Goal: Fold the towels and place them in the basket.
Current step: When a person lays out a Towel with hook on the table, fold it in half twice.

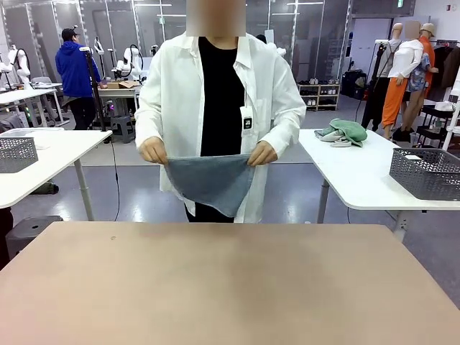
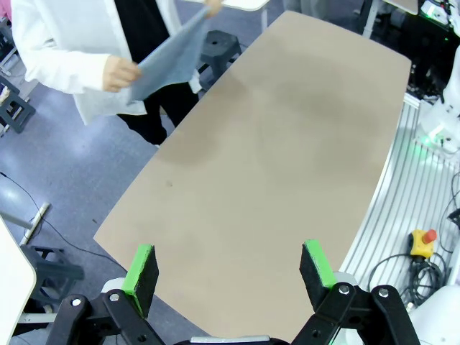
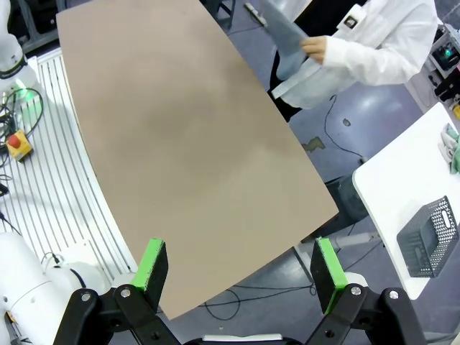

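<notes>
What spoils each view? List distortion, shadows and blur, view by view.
Front view: even overhead light; the matte table shows a faint darker patch mid-top and no glare. Left wrist view: the wide-angle lens bows the table's straight edges; the towel in the person's hands looks slightly soft. Right wrist view: same bowing, with a soft dark patch on the tabletop.

A wide tan table (image 1: 230, 287) fills the lower half of the front view. Its matte top shows faint darker patches and a small dark speck (image 1: 113, 238) near its upper left corner. At the right edge of the frame, a white table (image 1: 352, 180) carries a dark grey mesh basket (image 1: 425, 173) and, farther back, a heap of green cloths (image 1: 343, 131). At the left edge, another white table (image 1: 61, 154) bears a grey mesh crate (image 1: 16, 154).
</notes>
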Motion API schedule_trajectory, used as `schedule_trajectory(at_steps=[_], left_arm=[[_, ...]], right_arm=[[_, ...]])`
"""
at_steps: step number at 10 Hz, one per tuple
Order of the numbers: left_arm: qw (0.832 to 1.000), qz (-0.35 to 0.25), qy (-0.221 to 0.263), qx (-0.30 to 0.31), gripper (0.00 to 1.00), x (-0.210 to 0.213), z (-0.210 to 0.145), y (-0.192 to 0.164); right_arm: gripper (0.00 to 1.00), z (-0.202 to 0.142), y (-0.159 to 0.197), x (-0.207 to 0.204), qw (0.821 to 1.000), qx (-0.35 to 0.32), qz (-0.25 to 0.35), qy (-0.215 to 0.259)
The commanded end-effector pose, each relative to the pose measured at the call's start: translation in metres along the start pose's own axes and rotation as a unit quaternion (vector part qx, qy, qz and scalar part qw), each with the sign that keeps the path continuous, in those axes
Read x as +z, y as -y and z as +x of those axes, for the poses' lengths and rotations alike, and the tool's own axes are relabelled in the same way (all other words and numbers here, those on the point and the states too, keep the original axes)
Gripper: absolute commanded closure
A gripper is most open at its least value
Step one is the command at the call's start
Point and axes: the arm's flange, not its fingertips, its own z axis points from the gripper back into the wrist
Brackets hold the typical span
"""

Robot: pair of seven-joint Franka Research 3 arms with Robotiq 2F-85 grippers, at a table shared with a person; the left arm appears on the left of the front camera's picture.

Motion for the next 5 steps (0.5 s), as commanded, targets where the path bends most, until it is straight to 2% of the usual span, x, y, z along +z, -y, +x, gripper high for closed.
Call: schedule_trajectory(at_steps=[1, 5], left_arm=[[1.000, -0.002, 0.003, -0.003, 0.00, 0.0004, 0.0015, 0.0015], [1.000, -0.002, 0.003, -0.003, 0.00, 0.0004, 0.0015, 0.0015]], right_arm=[[0.00, -0.0036, 0.0016, 0.0057, 1.000, -0.007, -0.001, 0.014], [0.00, -0.0023, 0.0040, 0.0075, 1.000, -0.013, -0.007, 0.018]])
